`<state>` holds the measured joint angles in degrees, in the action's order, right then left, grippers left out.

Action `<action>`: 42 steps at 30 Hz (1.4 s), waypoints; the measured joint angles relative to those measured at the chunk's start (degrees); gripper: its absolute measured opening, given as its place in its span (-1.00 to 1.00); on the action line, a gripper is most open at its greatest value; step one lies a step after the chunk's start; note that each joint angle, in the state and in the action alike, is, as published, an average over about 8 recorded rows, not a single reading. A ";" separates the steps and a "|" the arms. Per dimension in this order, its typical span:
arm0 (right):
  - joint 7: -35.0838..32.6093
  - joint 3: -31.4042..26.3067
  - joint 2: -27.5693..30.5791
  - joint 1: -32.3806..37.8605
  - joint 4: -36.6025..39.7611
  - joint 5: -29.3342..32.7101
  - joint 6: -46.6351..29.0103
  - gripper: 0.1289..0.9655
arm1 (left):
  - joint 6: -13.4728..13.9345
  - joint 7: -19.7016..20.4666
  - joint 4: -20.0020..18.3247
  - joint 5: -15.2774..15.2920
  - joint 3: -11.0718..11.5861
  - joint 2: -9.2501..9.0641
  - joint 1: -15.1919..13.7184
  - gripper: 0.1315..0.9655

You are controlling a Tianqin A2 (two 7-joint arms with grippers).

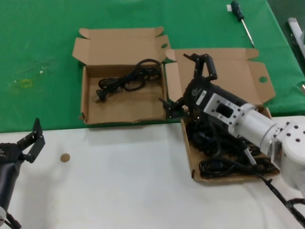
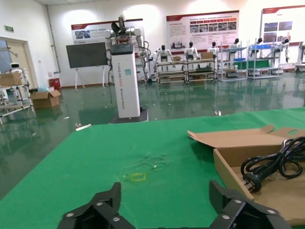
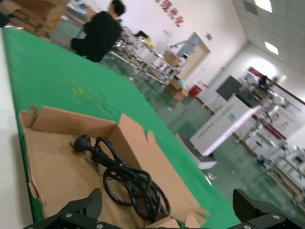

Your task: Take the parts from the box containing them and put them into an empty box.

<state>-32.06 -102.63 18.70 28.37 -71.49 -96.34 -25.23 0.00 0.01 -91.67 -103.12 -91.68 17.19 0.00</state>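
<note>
Green cloth across the far half of the counter [image 1: 43,43], bare white along the near edge, a big hall with racks and other robots behind.

Toward the right edge, straddling the line between green and white: the larger box [image 1: 248,71], lid folded back, holding a tangled heap of black cables [image 1: 214,143]. Just beside it toward the middle, wholly on the green: the smaller box [image 1: 119,47], short lid open, with one coiled cable [image 1: 128,81] lying in its tray, plug end toward the left edge. So, by judgement, partway through: one part moved, most of the heap left.

Over the far inner corner of the larger box, the right arm [image 1: 248,121], reaching in from the near right corner. Right jaws spread wide, gripping nothing as far as can be seen, hovering above the heap rather than in it. Likely step: lining up for another pick.

Next move, as a judgement: lower into the heap, close on a single strand or plug, lift slowly to shake loose the neighbouring loops, then carry across to the smaller box. Main risk: dragging several tangled cables at once, or snagging the box wall.

Near the left edge on the white part, the left arm [image 1: 7,171], idle; left jaws open and empty.

Farther out: a screwdriver [image 1: 240,19] near the far right corner, a small brown disc [image 1: 65,157] on the white.
</note>
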 joint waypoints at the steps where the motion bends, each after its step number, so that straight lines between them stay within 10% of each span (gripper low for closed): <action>1: 0.68 0.23 -0.03 -0.58 -0.43 -0.15 0.54 1.00 | 0.00 0.00 0.00 0.00 0.00 0.00 0.00 -0.02; 14: 9.47 3.23 -0.45 -8.36 -5.95 -2.01 7.45 1.00 | 0.00 -0.01 0.00 0.00 0.00 0.00 0.00 0.67; 42: 28.18 9.64 -1.33 -24.95 -17.73 -5.97 22.18 1.00 | 0.00 -0.01 0.00 -0.01 0.00 0.00 0.00 1.00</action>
<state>-3.88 -92.99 17.37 3.43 -89.23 -102.31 -3.05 0.00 0.00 -91.67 -103.13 -91.67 17.19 0.00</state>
